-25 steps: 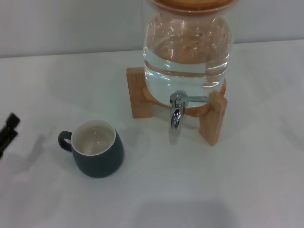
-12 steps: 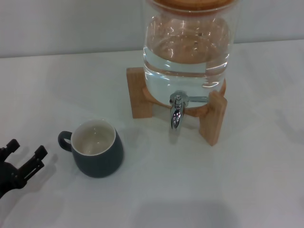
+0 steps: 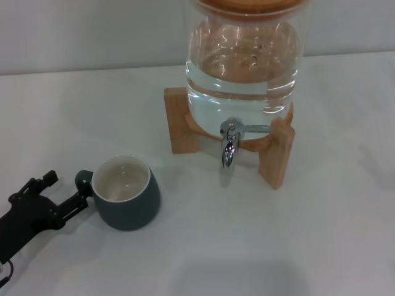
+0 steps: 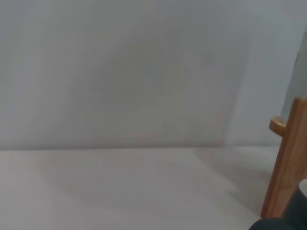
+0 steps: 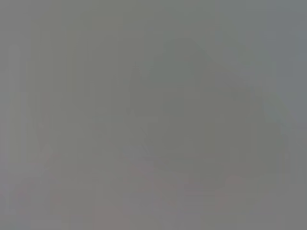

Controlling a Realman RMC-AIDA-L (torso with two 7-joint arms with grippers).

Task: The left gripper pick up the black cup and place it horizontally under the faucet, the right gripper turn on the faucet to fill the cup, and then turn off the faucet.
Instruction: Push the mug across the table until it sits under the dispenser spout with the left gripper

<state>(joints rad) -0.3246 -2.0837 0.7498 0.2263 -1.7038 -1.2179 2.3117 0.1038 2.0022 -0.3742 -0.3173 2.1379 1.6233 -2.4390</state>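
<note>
The black cup (image 3: 126,194) stands upright on the white table, left of the dispenser, its cream inside showing and its loop handle (image 3: 83,182) pointing left. My left gripper (image 3: 65,190) is open at the lower left, its fingertips at the handle, one finger close under it. The chrome faucet (image 3: 229,145) hangs from the front of the clear glass dispenser (image 3: 244,61), its thin lever pointing right. The cup is well left of the spout. In the left wrist view a dark edge of the cup (image 4: 288,218) shows. My right gripper is out of view.
The dispenser holds water and sits on a wooden stand (image 3: 276,154) with two front legs. A leg of the stand shows in the left wrist view (image 4: 288,158). The white table (image 3: 296,240) spreads in front of the stand. The right wrist view is plain grey.
My left gripper has come in from the left edge toward the cup and now has its fingertips at the handle. The cup and faucet have not moved.
</note>
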